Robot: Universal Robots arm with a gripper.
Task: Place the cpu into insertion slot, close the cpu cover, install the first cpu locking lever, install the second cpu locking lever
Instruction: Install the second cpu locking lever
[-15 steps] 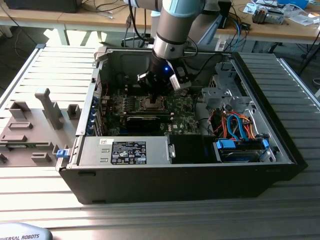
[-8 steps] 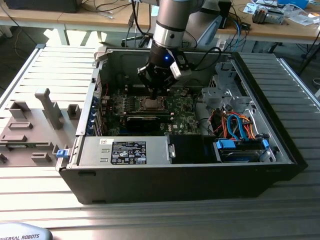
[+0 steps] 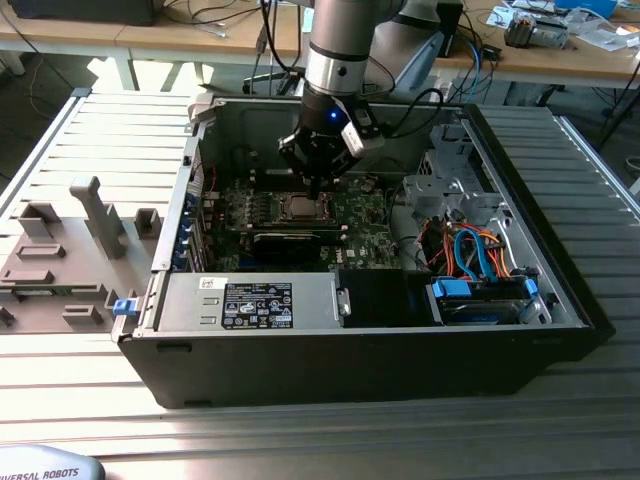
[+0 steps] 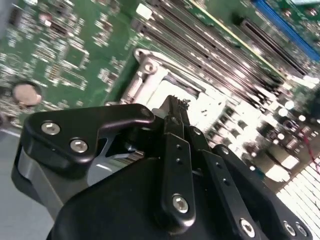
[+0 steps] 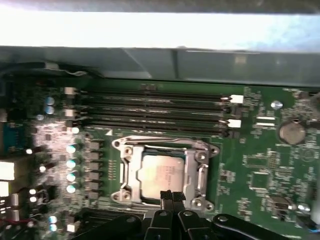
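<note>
On the exterior view's left, grey plastic fixtures [image 3: 60, 260] sit on the slatted worktop [image 3: 330, 440], well apart from the job. Beside them the open computer case [image 3: 360, 340] lies on its side, so the green motherboard [image 3: 360, 225] faces up and the arm [image 3: 340, 50] can come at it from above.

Near the middle of the board, the hand [image 3: 316, 186] hangs just over the insertion slot [image 3: 303, 208], at the socket's edge. In the first wrist view its fingertips [image 5: 172, 196] are pressed together with nothing between them, meeting the rim of the slot [image 5: 165, 172] on the side nearest the camera. That narrow, pinched shape suits pushing on a small part of the frame better than grasping, though I cannot tell which part it touches.

The cpu [image 5: 161, 172] already lies flat in the slot, its silver-grey top square to the frame. The cpu cover [image 5: 127, 170] appears down over it, its silvery frame bordering the chip through the square window. Whether either locking lever is latched is not clear.

Towards the exterior view's right, blue and orange cables [image 3: 480, 255] run to a drive bay [image 3: 485, 300], clear of the hand.
</note>
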